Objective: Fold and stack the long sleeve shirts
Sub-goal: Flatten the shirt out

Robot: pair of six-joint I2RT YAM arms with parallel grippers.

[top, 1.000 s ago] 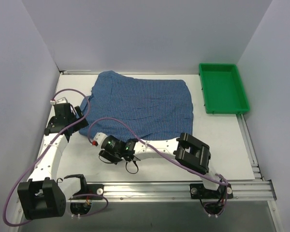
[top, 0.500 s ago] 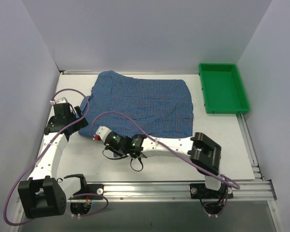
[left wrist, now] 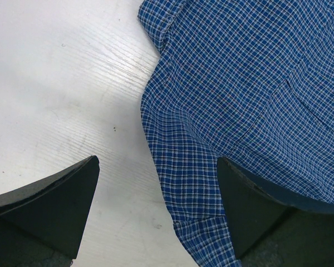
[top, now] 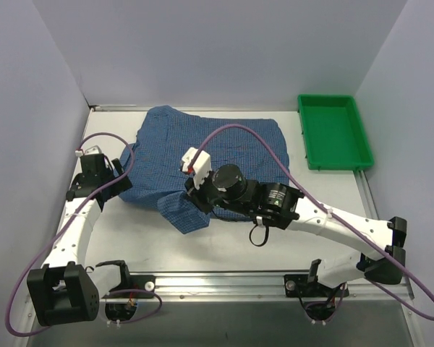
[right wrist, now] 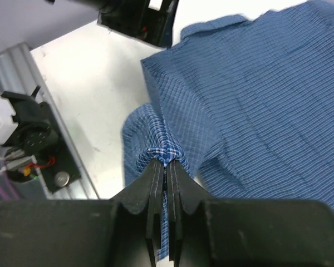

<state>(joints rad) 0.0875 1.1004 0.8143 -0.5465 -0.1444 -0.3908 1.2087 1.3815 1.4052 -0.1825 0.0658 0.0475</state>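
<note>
Two arms reach over the bench [top: 275,242] in the overhead view. The right tool [top: 195,194] is clamped tight on the near-left edge of the blue checked shirt [top: 235,144], and a flap of cloth drapes below it. The rest of the shirt lies spread flat toward the back wall, left of the green tray [top: 335,134] (which sits apart from it in the far right corner). The left tool [top: 101,186] hangs at the shirt's left edge with its jaws spread wide, gripping nothing. A purple cable [top: 231,129] arcs from the right arm over the shirt.

From the left wrist we see its two dark fingers [left wrist: 50,206] well apart. One is over bare white bench and the other over checked cloth, with the shirt's edge running between them. We cannot tell whether either finger touches the cloth.

From the right wrist we see the fingers pressed together, with a small bunch of checked cloth [right wrist: 164,151] pinched at their tips. Cloth falls away from the pinch on both sides, and the main body of the shirt lies spread out to the right. The left arm's black tool shows at the top edge, just beside the shirt's border. The metal rail [right wrist: 19,64] and an arm base lie at the left.
</note>
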